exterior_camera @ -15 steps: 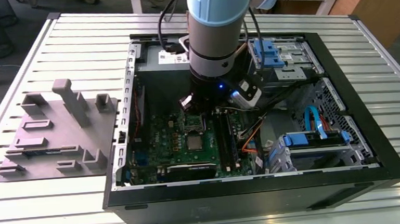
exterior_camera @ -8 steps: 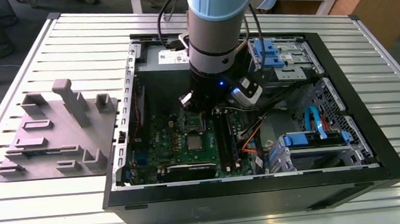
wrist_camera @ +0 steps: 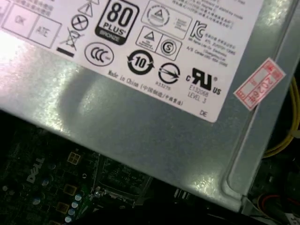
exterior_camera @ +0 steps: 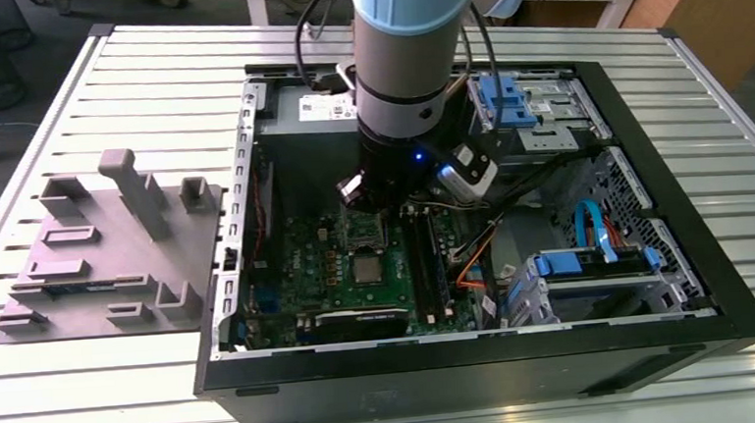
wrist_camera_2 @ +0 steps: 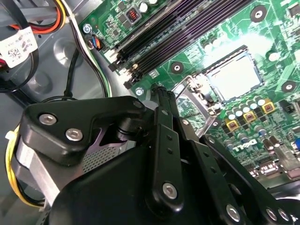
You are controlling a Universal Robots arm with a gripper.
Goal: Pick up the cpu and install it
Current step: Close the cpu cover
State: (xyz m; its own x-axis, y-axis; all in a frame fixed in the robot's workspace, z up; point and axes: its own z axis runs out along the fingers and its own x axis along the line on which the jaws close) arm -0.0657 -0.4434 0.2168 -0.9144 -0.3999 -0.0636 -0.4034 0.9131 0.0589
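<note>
The fingers (wrist_camera_2: pixel 161 136) are closed. The second wrist view gives me their black linkage bars from behind.

In the exterior view the arm (exterior_camera: pixel 401 53) reaches straight down into the open computer case (exterior_camera: pixel 697 280). Its lower end hovers over the green motherboard (exterior_camera: pixel 343 287), close to the power supply (wrist_camera: pixel 140 126). I have that unit's grey metal side and white label in the first wrist view.

The cpu (wrist_camera_2: pixel 233 77) appears to lie flat in its socket on the motherboard. It is a pale silvery square, apart from the fingers. Just beside it the metal socket frame (wrist_camera_2: pixel 190 96) looks tilted open, with its hollow centre showing. The long dark memory slots (wrist_camera_2: pixel 159 37) run along the board near the socket.

Outside the case, toward the exterior view's left, the grey moulded tray (exterior_camera: pixel 104 248) rests on the slatted tabletop (exterior_camera: pixel 145 59), well apart from the arm.
</note>
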